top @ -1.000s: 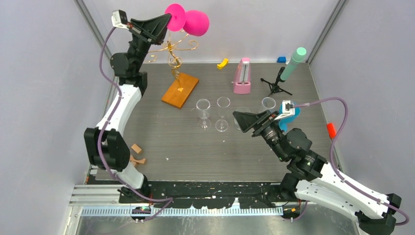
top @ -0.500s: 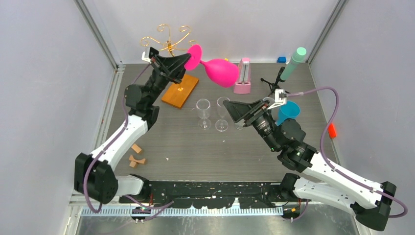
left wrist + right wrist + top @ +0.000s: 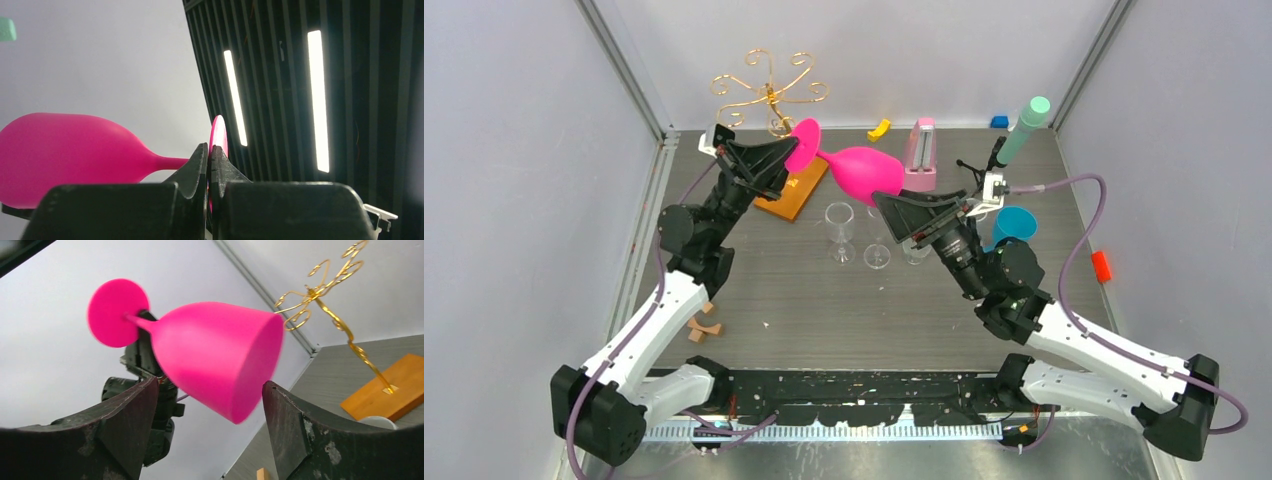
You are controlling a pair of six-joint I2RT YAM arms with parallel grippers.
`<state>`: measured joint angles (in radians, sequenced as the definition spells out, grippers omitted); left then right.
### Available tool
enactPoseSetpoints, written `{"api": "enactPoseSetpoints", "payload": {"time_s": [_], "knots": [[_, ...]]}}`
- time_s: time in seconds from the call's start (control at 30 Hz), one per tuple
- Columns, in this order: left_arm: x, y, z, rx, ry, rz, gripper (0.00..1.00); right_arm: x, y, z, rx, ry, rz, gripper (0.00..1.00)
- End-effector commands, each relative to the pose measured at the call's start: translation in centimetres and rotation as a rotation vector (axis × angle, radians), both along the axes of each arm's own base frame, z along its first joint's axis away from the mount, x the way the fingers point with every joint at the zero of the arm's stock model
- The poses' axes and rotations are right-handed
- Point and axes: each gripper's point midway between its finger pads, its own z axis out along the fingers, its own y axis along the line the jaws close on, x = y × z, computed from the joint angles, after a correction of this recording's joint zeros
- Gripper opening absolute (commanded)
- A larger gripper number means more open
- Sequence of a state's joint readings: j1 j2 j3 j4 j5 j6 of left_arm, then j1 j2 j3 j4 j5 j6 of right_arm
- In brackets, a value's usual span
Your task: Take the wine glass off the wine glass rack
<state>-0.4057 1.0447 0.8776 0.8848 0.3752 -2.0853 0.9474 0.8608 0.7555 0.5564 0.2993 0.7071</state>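
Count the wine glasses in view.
4. One pink wine glass is held sideways by the left gripper. Three clear wine glasses stand on the table beside the right gripper. Others may be hidden behind that arm.

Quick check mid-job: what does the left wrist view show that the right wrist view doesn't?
Only left wrist: the left fingers pinched shut on the wine glass foot, ceiling lights behind. Only right wrist: the wine glass rack on its orange base, and the right fingers open either side of the bowl. Both: the pink glass, held sideways.
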Motion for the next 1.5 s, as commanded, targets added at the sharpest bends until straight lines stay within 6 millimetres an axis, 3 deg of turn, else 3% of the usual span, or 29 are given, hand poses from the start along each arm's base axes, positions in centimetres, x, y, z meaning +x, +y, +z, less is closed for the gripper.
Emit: {"api": "enactPoseSetpoints", "payload": {"time_s": [0.0, 0.1, 0.13, 0.23, 0.33, 0.5, 0.57, 0.67, 0.77, 0.83, 0.93, 1.0, 1.03, 1.07, 1.17, 1.23, 1.47], "knots": [[-0.6, 0.5, 0.4, -0.027, 0.011, -0.004, 0.0, -2.8, 0.6, 5.1, 0.082, -0.194, 0.114, 0.78], [-0.7, 0.5, 0.4, -0.025, 0.007, -0.004, 0.0, -3.7, 1.2, 5.7, 0.095, -0.22, 0.171, 0.64], [-0.8, 0.5, 0.5, -0.023, -0.002, -0.004, 0.0, -3.9, 1.3, 5.7, 0.105, -0.218, 0.187, 0.5], [-1.6, 0.5, 1.0, -0.014, -0.041, -0.001, 0.0, -3.9, 1.0, 5.6, 0.139, -0.198, 0.192, 0.21], [-2.2, 0.8, 1.2, -0.003, -0.082, 0.03, 0.13, -3.5, 0.7, 5.5, 0.155, -0.175, 0.17, 0.05], [-4.2, 1.7, 1.6, 0.062, -0.183, 0.143, 0.64, -2.8, 1.0, 5.3, 0.122, -0.163, 0.143, 0.0], [-5.1, 1.9, 1.7, 0.128, -0.235, 0.205, 0.77, -2.4, 1.5, 5.2, 0.096, -0.156, 0.135, 0.0], [-6.0, 1.9, 0.4, 0.304, -0.279, 0.309, 0.88, -1.4, 2.6, 4.6, 0.021, -0.125, 0.122, 0.0], [-5.7, 3.0, -2.7, 0.532, -0.26, 0.454, 0.91, -0.2, 3.9, 3.6, -0.074, -0.091, 0.105, 0.0], [-5.6, 4.5, -5.1, 0.671, -0.231, 0.555, 0.92, 0.8, 5.3, 2.3, -0.16, -0.046, 0.103, 0.0], [-5.7, 7.2, -8.1, 0.849, -0.203, 0.698, 0.92, 2.5, 8.1, -1.1, -0.348, 0.055, 0.126, 0.0], [-5.5, 8.9, -9.0, 0.944, -0.194, 0.786, 0.92, 3.2, 9.6, -4.0, -0.474, 0.138, 0.144, 0.0], [-5.5, 9.6, -9.4, 0.994, -0.192, 0.817, 0.92, 3.3, 10.0, -3.6, -0.495, 0.147, 0.15, 0.0], [-5.3, 10.5, -9.7, 1.037, -0.175, 0.861, 0.92, 3.7, 10.8, -7.2, -0.604, 0.219, 0.163, 0.0], [-4.8, 12.4, -10.4, 1.145, -0.149, 0.943, 0.92, 3.9, 12.8, -10.4, -0.757, 0.289, 0.193, 0.0], [-4.6, 13.3, -10.9, 1.194, -0.136, 0.982, 0.92, 3.4, 13.3, -13.5, -0.907, 0.344, 0.206, 0.0], [-3.8, 15.4, -12.7, 1.3, -0.094, 1.077, 0.92, 3.9, 15.7, -20.1, -1.223, 0.458, 0.235, 0.0]]}}
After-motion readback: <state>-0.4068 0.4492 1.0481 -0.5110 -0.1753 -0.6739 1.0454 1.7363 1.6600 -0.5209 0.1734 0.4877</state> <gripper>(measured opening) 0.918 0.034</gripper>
